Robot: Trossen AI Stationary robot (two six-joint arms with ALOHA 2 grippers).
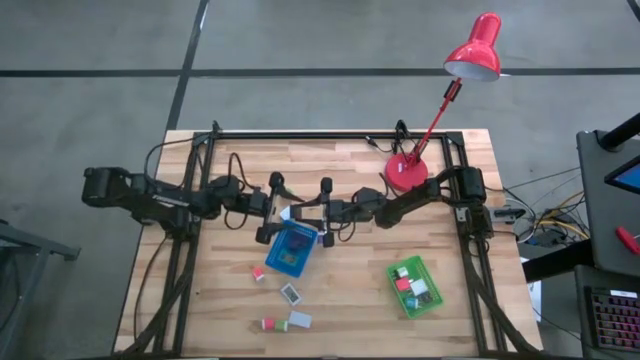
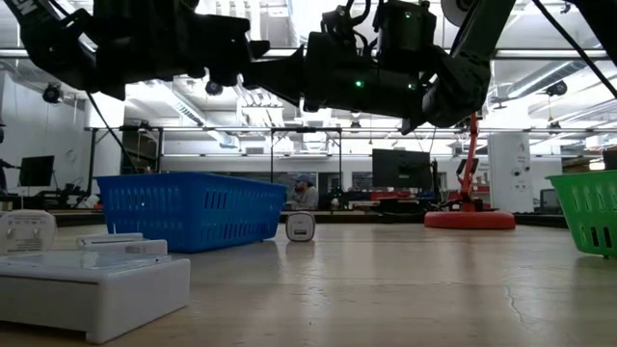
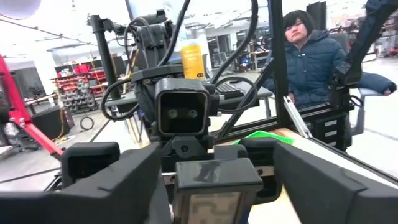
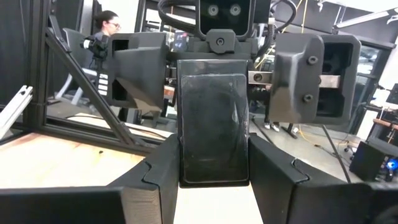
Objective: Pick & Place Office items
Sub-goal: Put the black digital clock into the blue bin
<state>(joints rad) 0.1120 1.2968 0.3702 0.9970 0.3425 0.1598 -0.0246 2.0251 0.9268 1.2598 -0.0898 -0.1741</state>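
While right claw (image 4: 214, 180) grips black box (image 4: 213, 118), left claw (image 3: 208, 180) flanks it.

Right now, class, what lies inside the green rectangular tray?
The green rectangular tray holds several small blocks in white, red and green, seen from above. Anything beneath them is hidden, and the exact count is unclear.

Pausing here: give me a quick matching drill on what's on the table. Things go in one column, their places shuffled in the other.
Things:
1. blue tray
2. green tray
3. red lamp
4. black flat item

Places:
A. at the table's far edge
B. clamped in the right gripper
C. mid-table
D. on the table's right part, with items inside

Pairs: 1-C, 2-D, 3-A, 4-B
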